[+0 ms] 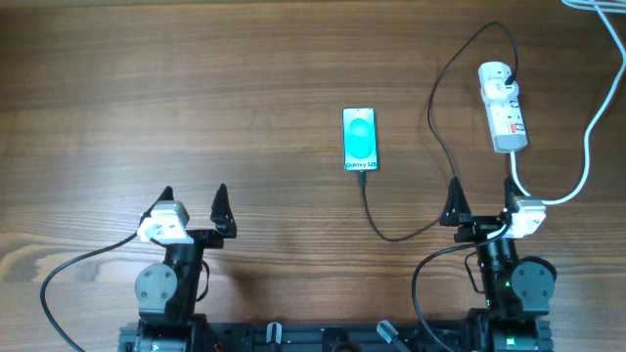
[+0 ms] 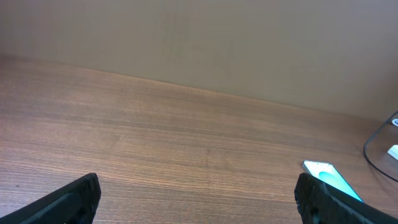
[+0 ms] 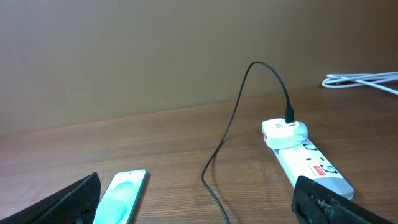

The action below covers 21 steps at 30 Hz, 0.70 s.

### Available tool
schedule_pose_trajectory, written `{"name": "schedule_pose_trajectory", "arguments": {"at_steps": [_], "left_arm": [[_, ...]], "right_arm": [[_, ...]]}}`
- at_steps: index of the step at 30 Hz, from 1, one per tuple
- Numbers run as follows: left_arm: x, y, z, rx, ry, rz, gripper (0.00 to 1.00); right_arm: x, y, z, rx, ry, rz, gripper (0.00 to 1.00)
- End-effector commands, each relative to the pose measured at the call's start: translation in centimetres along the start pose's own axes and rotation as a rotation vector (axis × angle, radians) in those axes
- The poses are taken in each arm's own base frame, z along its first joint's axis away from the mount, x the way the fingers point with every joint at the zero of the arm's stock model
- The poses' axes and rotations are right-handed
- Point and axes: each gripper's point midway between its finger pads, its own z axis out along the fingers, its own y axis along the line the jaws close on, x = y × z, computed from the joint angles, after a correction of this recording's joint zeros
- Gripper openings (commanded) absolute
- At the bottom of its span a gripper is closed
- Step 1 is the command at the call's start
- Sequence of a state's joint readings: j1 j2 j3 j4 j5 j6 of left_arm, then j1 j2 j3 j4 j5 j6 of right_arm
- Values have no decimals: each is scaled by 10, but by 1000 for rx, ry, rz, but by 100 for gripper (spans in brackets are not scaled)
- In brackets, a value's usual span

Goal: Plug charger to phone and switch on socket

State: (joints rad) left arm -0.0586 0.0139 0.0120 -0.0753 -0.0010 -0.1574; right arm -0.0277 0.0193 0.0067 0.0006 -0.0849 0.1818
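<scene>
One flat teal-screened phone (image 1: 359,139) lies mid-way on the brown wooden bench (image 1: 196,88). Thin black charger cable (image 1: 396,238) meets its near edge and loops right to the white power strip (image 1: 503,110). Left tool (image 1: 194,194) and right tool (image 1: 481,196) have fingers apart, empty, well clear of the phone.

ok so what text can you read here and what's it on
"Galaxy S25": on the phone screen, overhead view.
Red markings on the socket: too small to read.
Small mark on the white adapter plugged into it: too blurred to read.
Nothing else readable.
</scene>
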Motion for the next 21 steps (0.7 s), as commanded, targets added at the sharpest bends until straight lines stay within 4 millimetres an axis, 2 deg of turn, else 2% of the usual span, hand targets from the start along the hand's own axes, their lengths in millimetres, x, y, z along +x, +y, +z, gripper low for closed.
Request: {"name": "schedule_pose_trajectory", "arguments": {"at_steps": [1,21], "left_arm": [[1,-1,0,9,-1,22,100],[1,-1,0,9,-1,23,100]], "right_arm": [[-3,0,-1,1,-17,10,100],[-3,0,-1,1,-17,10,100]]}}
